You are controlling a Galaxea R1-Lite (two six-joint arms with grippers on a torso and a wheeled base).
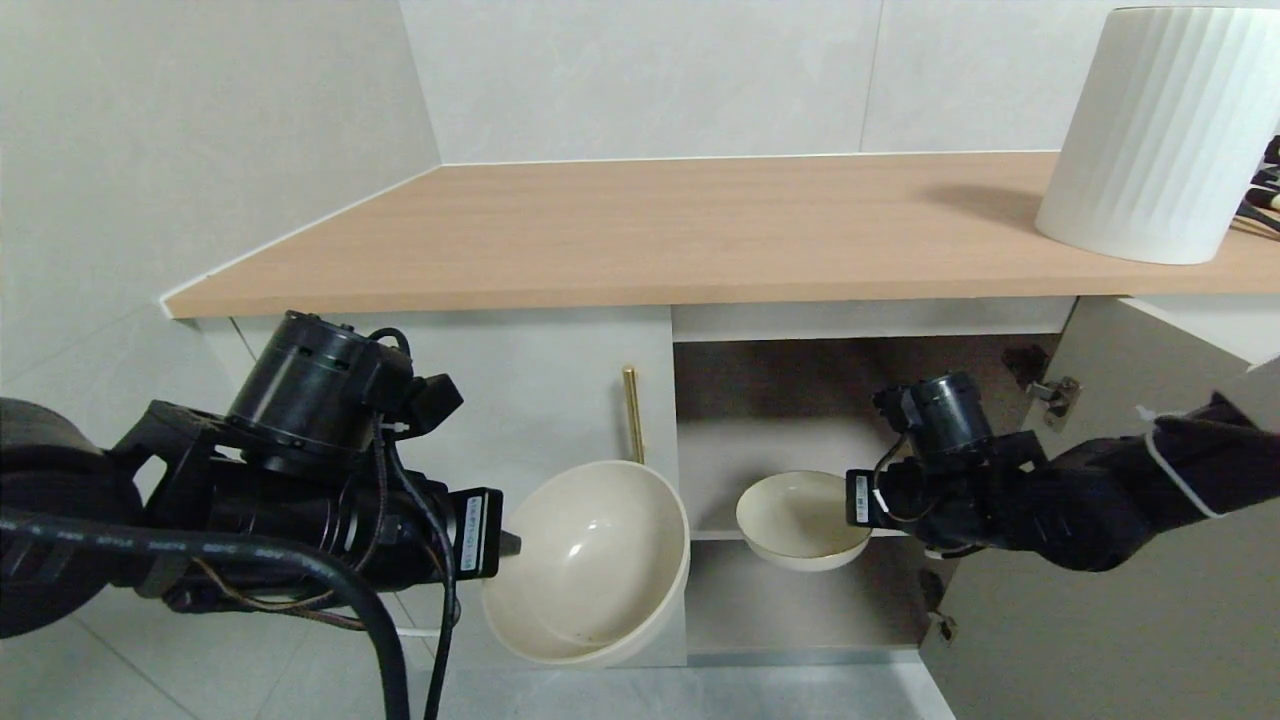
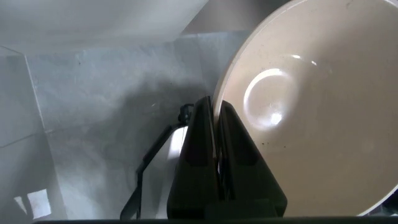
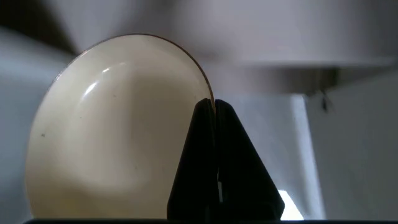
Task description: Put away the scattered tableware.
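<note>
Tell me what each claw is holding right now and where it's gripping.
The left claw pinches the larger cream bowl by its rim. The right claw pinches the smaller cream bowl by its rim.

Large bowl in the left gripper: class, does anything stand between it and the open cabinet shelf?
Yes. The small bowl, held by the right gripper, sits at the front edge of the shelf, filling part of the opening. Directly behind the large bowl is the closed door, not the opening.

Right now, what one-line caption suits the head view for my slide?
Left gripper holds the large bowl, right gripper holds the small bowl at the open cabinet shelf.
</note>
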